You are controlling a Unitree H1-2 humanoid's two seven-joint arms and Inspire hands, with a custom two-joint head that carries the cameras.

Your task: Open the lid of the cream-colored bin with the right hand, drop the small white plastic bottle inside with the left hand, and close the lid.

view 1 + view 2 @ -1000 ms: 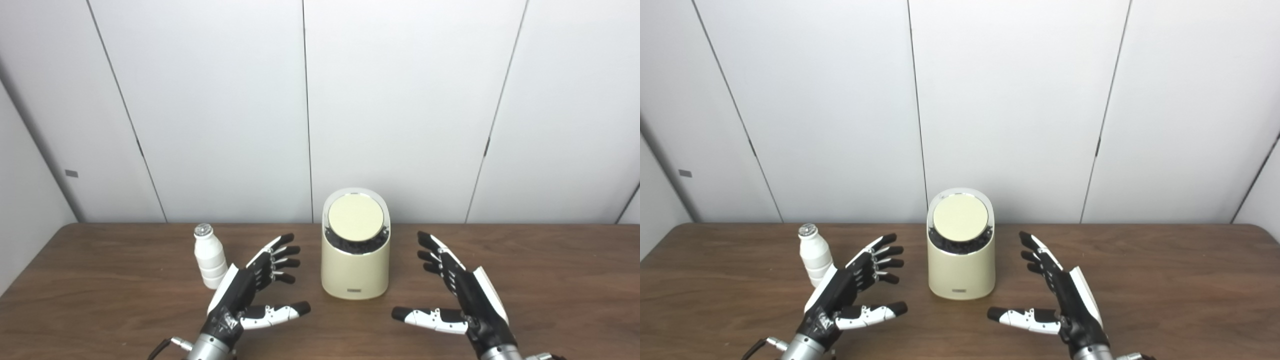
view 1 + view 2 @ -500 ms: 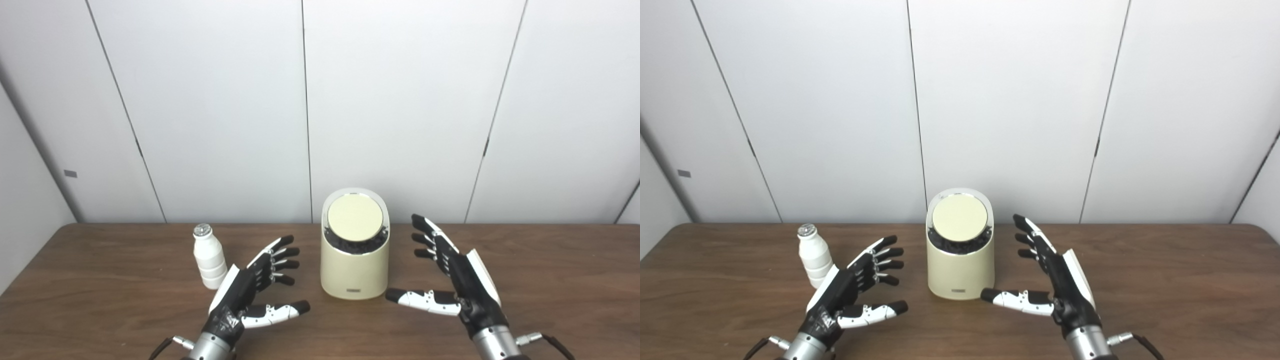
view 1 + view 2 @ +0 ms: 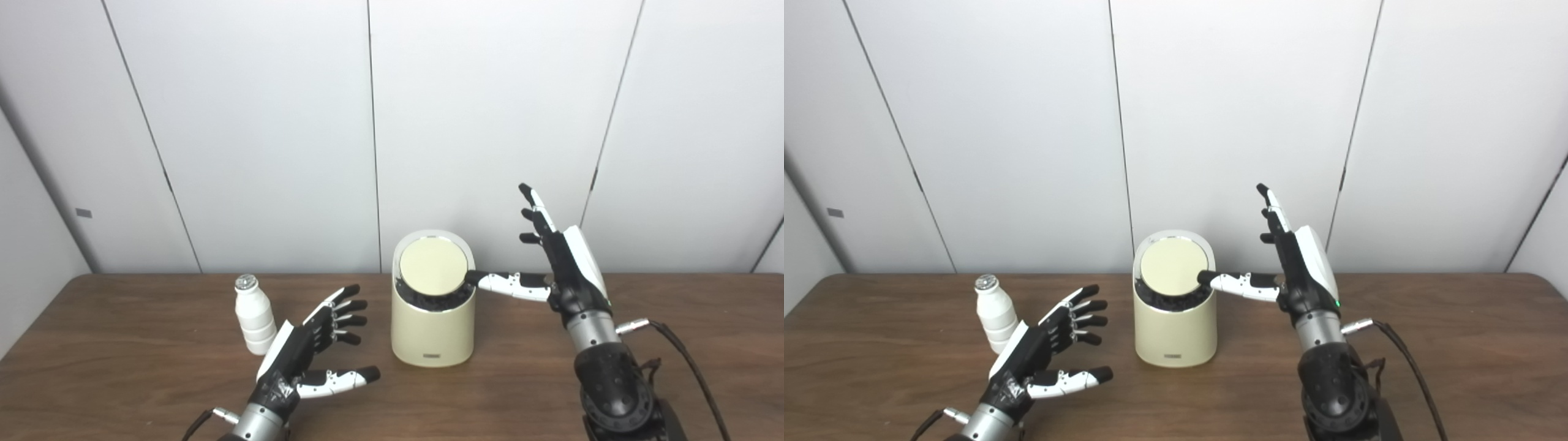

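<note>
**Left eye view: our thumb reaches the lid's edge**

Left eye view shows our right robot hand (image 3: 560, 263) raised beside the cream-colored bin (image 3: 433, 324), fingers spread wide and pointing up, holding nothing. Its thumb reaches sideways, and the dark tip sits at the right edge of the round lid (image 3: 433, 267); we cannot tell whether it presses or only touches. The lid lies shut, tilted toward us in its pale rim. To open it well, we judge the thumb should bear on the lid's edge with a steady push and not slide off onto the rim, while the fingers stay clear above so the lid has room to swing. The bin looks light, so a hard sideways shove could skate it across the worktop (image 3: 122, 380).

Our left robot hand (image 3: 306, 349) hovers low over the worktop, open, fingers apart, empty. The small white plastic bottle (image 3: 254, 315) stands upright just beside it on the far left, not yet gripped.

Right eye view gives the same layout from a little to the right. The right robot hand's (image 3: 1298, 269) thumb tip again meets the lid (image 3: 1175, 267) at its right side. The bottle (image 3: 993, 312) stands well apart from the bin (image 3: 1175, 324), with the left robot hand (image 3: 1044, 355) between them. Nothing else sits on the worktop (image 3: 1458, 367) in the way; a cable (image 3: 1409, 367) trails from the right forearm, and white wall panels (image 3: 1237, 122) stand behind.
</note>
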